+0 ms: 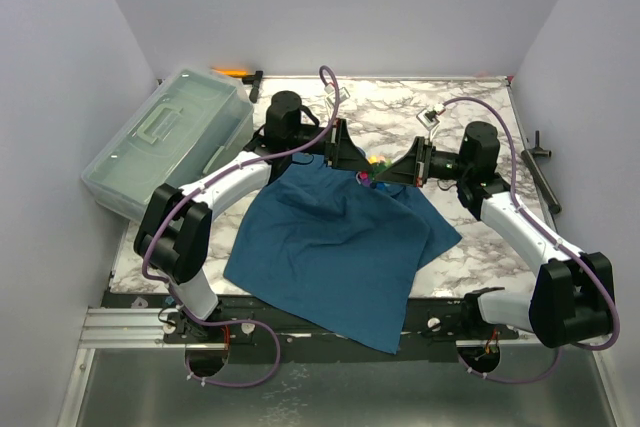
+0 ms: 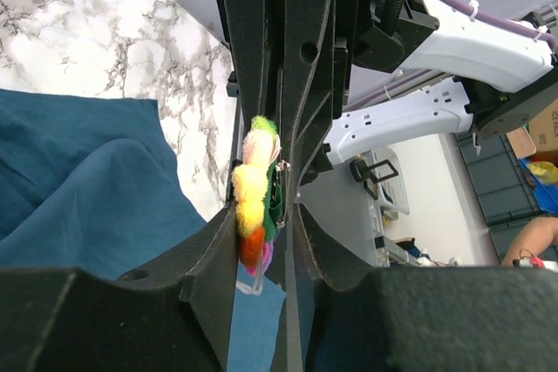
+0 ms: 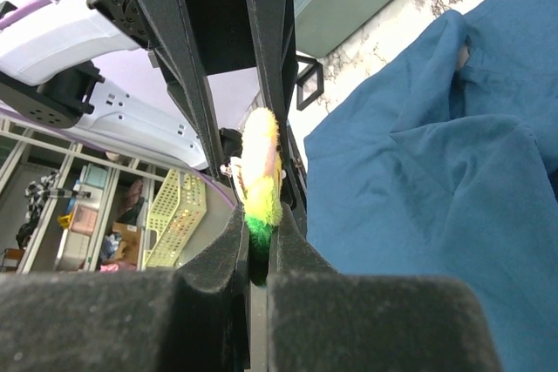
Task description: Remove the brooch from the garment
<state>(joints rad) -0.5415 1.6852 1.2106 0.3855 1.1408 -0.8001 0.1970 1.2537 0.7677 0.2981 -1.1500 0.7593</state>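
Note:
The teal-blue garment lies spread on the marble table, its upper edge bunched up where the two arms meet. The small multicoloured brooch is held up in the air between the two grippers. In the left wrist view the brooch is between the part-open fingers of my left gripper, with a clear loop hanging under it and the garment behind. My right gripper is shut on the green end of the brooch, above the garment. The brooch is no longer fastened to the cloth.
A translucent lidded plastic box stands at the table's left side. An orange-handled tool lies at the back left. A black tool lies along the right edge. Two small white parts sit behind the grippers.

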